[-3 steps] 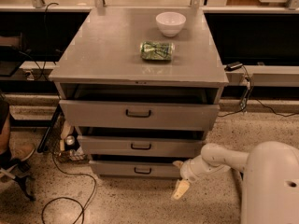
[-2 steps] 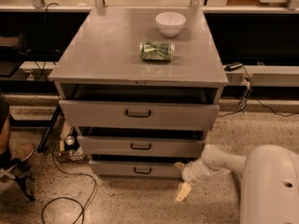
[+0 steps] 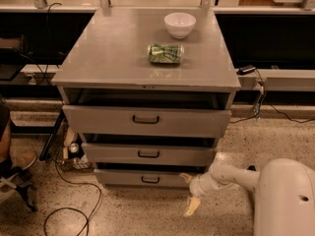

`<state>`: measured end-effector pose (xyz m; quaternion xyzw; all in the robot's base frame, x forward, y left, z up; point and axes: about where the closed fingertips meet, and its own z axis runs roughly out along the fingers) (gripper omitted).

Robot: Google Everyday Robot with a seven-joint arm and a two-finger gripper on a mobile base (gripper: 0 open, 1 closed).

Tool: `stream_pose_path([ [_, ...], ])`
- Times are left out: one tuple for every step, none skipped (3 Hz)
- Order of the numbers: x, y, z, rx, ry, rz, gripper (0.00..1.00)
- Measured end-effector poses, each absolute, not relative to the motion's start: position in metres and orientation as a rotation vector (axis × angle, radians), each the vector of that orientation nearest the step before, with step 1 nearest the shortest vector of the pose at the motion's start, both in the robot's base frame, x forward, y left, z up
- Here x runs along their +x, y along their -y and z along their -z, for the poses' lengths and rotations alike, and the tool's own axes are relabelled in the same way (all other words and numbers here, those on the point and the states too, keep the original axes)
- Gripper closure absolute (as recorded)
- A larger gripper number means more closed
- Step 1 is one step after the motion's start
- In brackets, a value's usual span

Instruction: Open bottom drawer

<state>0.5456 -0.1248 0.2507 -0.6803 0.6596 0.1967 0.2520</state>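
The grey cabinet has three drawers, all standing slightly pulled out. The bottom drawer (image 3: 123, 178) is the lowest and shallowest front, with a small dark pull handle (image 3: 150, 180) at its middle. My gripper (image 3: 187, 194) is low by the floor, at the right end of the bottom drawer's front. It is open, with one pale finger (image 3: 185, 178) against the drawer's right corner and the other pointing down at the floor. It holds nothing. My white arm (image 3: 231, 177) reaches in from the lower right.
A white bowl (image 3: 179, 24) and a green can (image 3: 165, 53) lie on the cabinet top (image 3: 108, 58). Cables (image 3: 74, 215) trail on the floor at the left. A person's foot (image 3: 17, 161) and chair base are at the far left. My white base (image 3: 288, 200) fills the lower right.
My gripper has stayed at the right end of the bottom drawer, shifting only very slightly. The drawers have not visibly moved.
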Motion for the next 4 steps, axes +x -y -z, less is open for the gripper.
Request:
stream_pose_path([
  [0.546,0.125,-0.251,-1.850,-1.794,-0.535,0.00],
  [0.553,0.122,-0.242,-1.899,-1.763,-0.430,0.00],
  [0.573,0.124,-0.230,-1.948,-1.712,-0.261,0.00],
  [0.590,0.124,-0.227,-1.971,-1.670,-0.156,0.00],
])
